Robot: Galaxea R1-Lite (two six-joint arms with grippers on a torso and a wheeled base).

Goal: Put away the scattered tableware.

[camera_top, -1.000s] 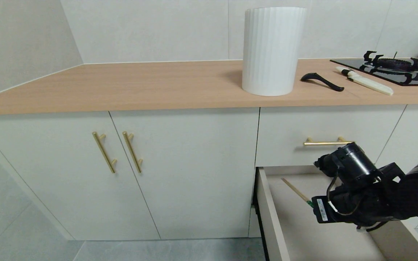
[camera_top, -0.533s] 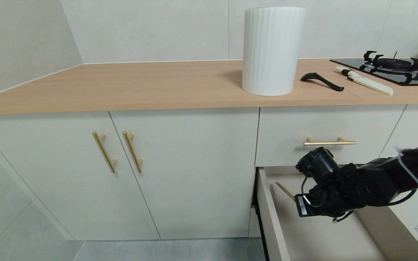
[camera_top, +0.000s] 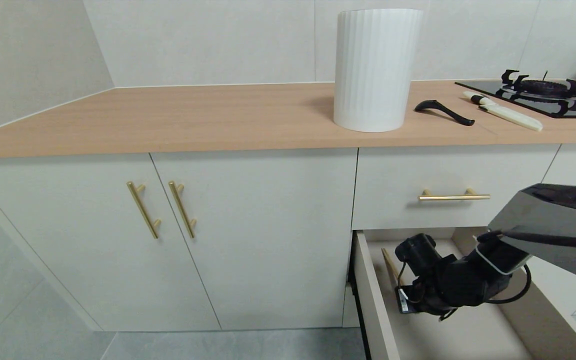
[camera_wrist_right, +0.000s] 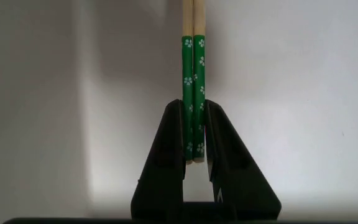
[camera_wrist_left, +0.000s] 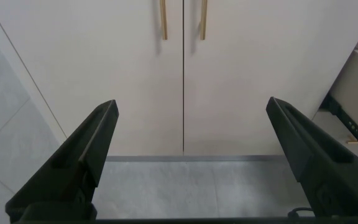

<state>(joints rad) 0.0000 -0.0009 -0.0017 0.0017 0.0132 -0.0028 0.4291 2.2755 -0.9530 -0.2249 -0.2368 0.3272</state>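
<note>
Down in the drawer (camera_top: 370, 290), right gripper (camera_wrist_right: 194, 124) pinches chopsticks (camera_wrist_right: 194, 37); left gripper (camera_wrist_left: 192, 109) gapes wide; on the desk (camera_top: 193, 117), canister (camera_top: 374, 70) at twelve o'clock, knife (camera_top: 505, 112) at one.

Pretty clearly a home kitchen. Up above the jaws of the right gripper (camera_wrist_right: 194, 146) there was a wood-look countertop (camera_top: 193, 120) against pale tiled walls (camera_top: 208, 40), with a tall white ribbed container (camera_top: 375, 70), a black gas hob (camera_top: 543, 92) and a knife (camera_top: 503, 112) beside it. Cream cabinet doors (camera_top: 248, 235) with brass bar handles (camera_top: 183, 209) sat below, and a drawer (camera_top: 368, 290) stood open around those jaws, which pinched green-ended chopsticks (camera_wrist_right: 194, 74).
</note>
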